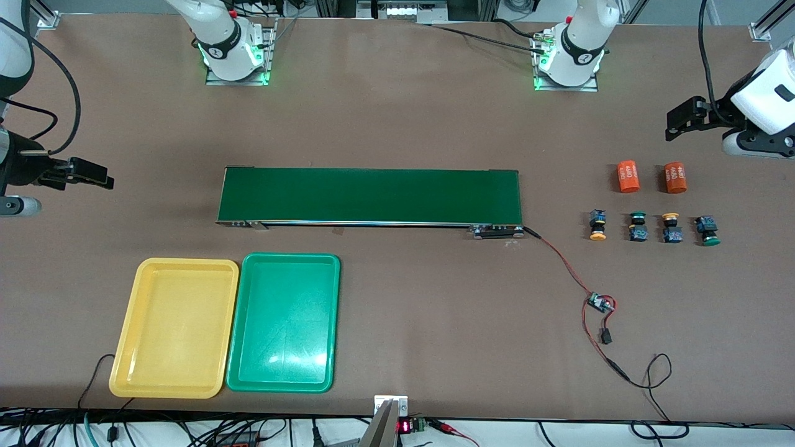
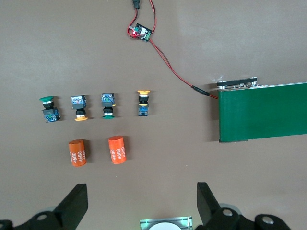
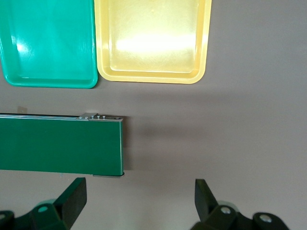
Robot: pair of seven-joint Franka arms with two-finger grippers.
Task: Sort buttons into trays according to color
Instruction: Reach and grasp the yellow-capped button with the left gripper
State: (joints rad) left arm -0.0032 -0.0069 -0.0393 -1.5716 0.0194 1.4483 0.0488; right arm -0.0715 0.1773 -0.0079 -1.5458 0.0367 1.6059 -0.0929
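Two yellow-capped buttons [image 1: 597, 225] [image 1: 671, 227] and two green-capped buttons [image 1: 638, 226] [image 1: 708, 231] lie in a row at the left arm's end of the table. The left wrist view shows the same row, a green-capped button [image 2: 48, 109] at one end and a yellow-capped one [image 2: 143, 103] at the other. The yellow tray [image 1: 175, 327] and green tray [image 1: 284, 323] sit side by side near the front camera, both empty; the right wrist view shows the yellow tray [image 3: 153, 38] and green tray [image 3: 48, 43]. My left gripper [image 1: 680, 121] [image 2: 141, 196] hangs open over bare table. My right gripper [image 1: 93, 175] [image 3: 139, 191] is open over bare table at the right arm's end.
A long dark-green conveyor belt [image 1: 369, 195] [image 3: 60, 146] crosses the table's middle. Two orange cylinders [image 1: 627, 177] [image 1: 674, 177] lie just farther from the front camera than the buttons. A red-and-black wire runs from the belt's end to a small circuit board [image 1: 601, 303] [image 2: 142, 32].
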